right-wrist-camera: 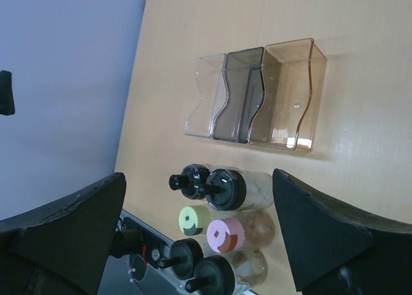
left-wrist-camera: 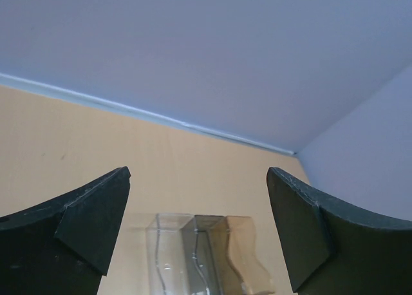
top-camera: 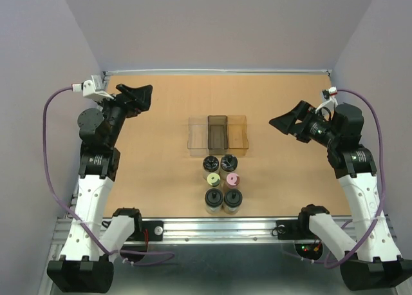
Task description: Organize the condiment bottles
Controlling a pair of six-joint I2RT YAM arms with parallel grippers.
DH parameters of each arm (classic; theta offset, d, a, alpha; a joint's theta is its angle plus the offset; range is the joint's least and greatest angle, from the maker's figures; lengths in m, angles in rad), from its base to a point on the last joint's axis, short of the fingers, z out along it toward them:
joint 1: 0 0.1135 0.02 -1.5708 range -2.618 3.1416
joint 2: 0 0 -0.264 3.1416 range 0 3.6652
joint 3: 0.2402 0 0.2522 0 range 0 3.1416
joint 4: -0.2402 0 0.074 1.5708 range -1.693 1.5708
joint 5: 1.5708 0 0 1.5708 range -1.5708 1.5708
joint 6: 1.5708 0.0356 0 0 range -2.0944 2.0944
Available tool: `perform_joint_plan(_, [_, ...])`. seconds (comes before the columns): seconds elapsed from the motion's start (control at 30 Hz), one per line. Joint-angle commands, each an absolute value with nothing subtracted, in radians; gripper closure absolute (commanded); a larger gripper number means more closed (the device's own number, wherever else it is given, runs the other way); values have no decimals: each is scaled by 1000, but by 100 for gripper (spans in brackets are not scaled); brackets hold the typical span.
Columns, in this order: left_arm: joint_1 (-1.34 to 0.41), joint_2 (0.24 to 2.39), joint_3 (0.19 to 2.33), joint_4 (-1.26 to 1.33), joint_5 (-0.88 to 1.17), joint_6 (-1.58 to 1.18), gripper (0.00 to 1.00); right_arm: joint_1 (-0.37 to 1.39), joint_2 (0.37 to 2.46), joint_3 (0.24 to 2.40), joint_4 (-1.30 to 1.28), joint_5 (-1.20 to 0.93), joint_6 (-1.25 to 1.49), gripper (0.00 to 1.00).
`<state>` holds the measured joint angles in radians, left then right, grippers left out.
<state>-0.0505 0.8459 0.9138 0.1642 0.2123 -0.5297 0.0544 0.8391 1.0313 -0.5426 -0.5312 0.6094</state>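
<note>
Six small clear jars stand in two columns near the table's front middle. Two black-capped jars (top-camera: 210,163) (top-camera: 228,163) are at the back, a yellow-green-capped jar (top-camera: 212,178) and a pink-capped jar (top-camera: 232,180) in the middle, two black-capped jars (top-camera: 214,198) (top-camera: 232,198) in front. The right wrist view shows them too: yellow-green (right-wrist-camera: 191,220), pink (right-wrist-camera: 225,236). The three-compartment rack (top-camera: 217,134) lies just behind them, empty. My left gripper (top-camera: 134,95) is open and empty at the far left. My right gripper (top-camera: 288,125) is open and empty, right of the rack.
The rack also shows in the left wrist view (left-wrist-camera: 206,256) and the right wrist view (right-wrist-camera: 257,95). Grey walls enclose the table on three sides. A metal rail (top-camera: 219,227) runs along the front edge just below the jars.
</note>
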Motion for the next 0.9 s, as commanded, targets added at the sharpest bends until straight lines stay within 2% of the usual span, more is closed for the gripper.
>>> perform_joint_plan(0.0, [-49, 838, 901, 305, 423, -707, 1, 58, 836, 1111, -534, -577, 601, 0])
perform_joint_plan(0.17, [-60, 799, 839, 494, 524, -827, 1, 60, 874, 1158, -547, -621, 565, 0])
perform_joint_plan(0.27, [-71, 811, 862, 492, 596, -786, 1, 60, 975, 1274, -653, -563, 451, 0])
perform_joint_plan(0.4, [-77, 787, 842, 465, 575, -735, 1, 86, 1075, 1421, -837, -401, 316, 0])
perform_joint_plan(0.5, [-80, 787, 841, 424, 560, -706, 1, 187, 1159, 1491, -896, -257, 258, 0])
perform_joint_plan(0.53, [-81, 790, 848, 407, 552, -687, 1, 281, 1182, 1532, -931, -150, 243, 0])
perform_joint_plan(0.73, [-90, 816, 922, 258, 483, -588, 1, 608, 1408, 1650, -1051, 150, 274, 0])
perform_joint_plan(0.87, [-91, 819, 956, 149, 427, -523, 1, 728, 1494, 1669, -1087, 199, 317, 0])
